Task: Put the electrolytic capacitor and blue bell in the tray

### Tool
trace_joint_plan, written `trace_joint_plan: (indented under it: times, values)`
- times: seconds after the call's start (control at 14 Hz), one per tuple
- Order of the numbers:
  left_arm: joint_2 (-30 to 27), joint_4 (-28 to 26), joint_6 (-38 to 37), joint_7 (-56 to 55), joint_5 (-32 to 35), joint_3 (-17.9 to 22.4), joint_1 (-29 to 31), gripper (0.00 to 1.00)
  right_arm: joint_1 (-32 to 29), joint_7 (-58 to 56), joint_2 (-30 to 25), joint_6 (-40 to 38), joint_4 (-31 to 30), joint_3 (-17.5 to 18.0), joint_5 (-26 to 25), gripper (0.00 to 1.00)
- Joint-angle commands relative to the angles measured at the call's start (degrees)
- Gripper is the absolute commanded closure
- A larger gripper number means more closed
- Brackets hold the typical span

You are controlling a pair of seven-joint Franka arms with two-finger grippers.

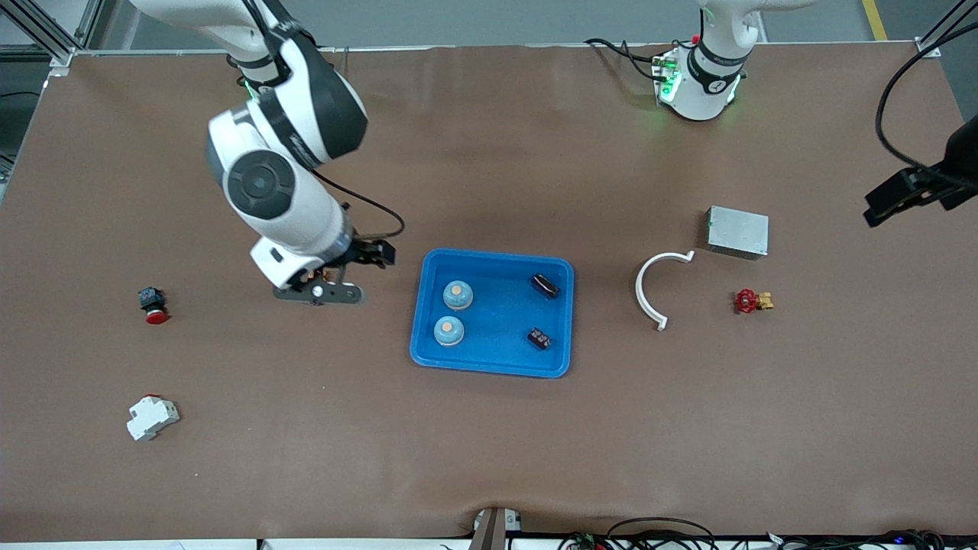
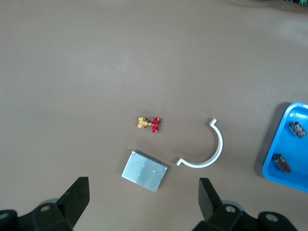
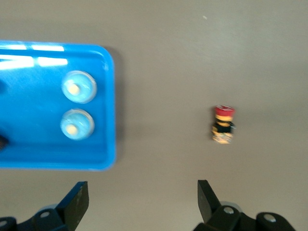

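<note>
The bright-blue tray (image 1: 497,325) lies mid-table. In it are two blue bells (image 1: 458,295) (image 1: 448,331) toward the right arm's end and two dark electrolytic capacitors (image 1: 545,285) (image 1: 539,338) toward the left arm's end. My right gripper (image 1: 319,293) is open and empty over bare table beside the tray. Its wrist view shows the tray (image 3: 33,125) and both bells (image 3: 79,87) (image 3: 76,123). My left gripper (image 1: 909,195) is open and empty, up in the air near the left arm's end. Its wrist view shows the tray's edge (image 2: 291,151) with the capacitors (image 2: 298,129) (image 2: 281,163).
A red push button (image 1: 153,304) (image 3: 223,125) and a white breaker (image 1: 152,417) lie toward the right arm's end. A white curved clip (image 1: 657,286) (image 2: 207,154), a grey metal box (image 1: 737,231) (image 2: 144,170) and a red-handled valve (image 1: 752,301) (image 2: 150,123) lie toward the left arm's end.
</note>
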Motion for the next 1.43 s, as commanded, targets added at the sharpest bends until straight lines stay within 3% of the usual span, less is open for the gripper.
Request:
trace_joint_plan:
  times: [0.0, 0.14, 0.43, 0.72, 1.15, 1.36]
  values:
    - [-4.88, -4.83, -0.71, 3.09, -2.63, 6.19, -3.91, 0.0, -3.48, -5.57, -8.87, -2.38, -7.58, 0.33, 0.76, 0.0]
    - [-5.94, -5.63, -2.28, 3.45, -3.78, 9.1, -5.76, 0.0, -6.11, -8.12, -12.66, -4.06, -9.6, 0.33, 0.85, 0.0]
    - [-6.56, -5.89, -2.73, 8.44, -4.13, 10.86, -6.38, 0.0, -12.09, -17.6, -18.64, -5.56, -13.56, 0.06, 0.85, 0.0]
    - [-6.56, -6.33, -1.59, 9.51, -4.92, 11.4, -7.17, 0.0, -19.55, -19.38, -20.67, -6.7, -11.64, -0.03, 1.03, 0.0]
    - [-5.59, -6.33, 1.57, 9.34, -5.01, 10.52, -7.97, 0.0, -23.53, -23.06, -22.08, -6.88, -8.3, -0.29, 1.03, 0.0]
    - [-5.33, -7.29, 3.5, 8.47, -5.18, 10.25, -9.8, 0.0, -23.62, -29.03, -21.64, -6.35, -5.93, -4.4, 1.11, 0.0]
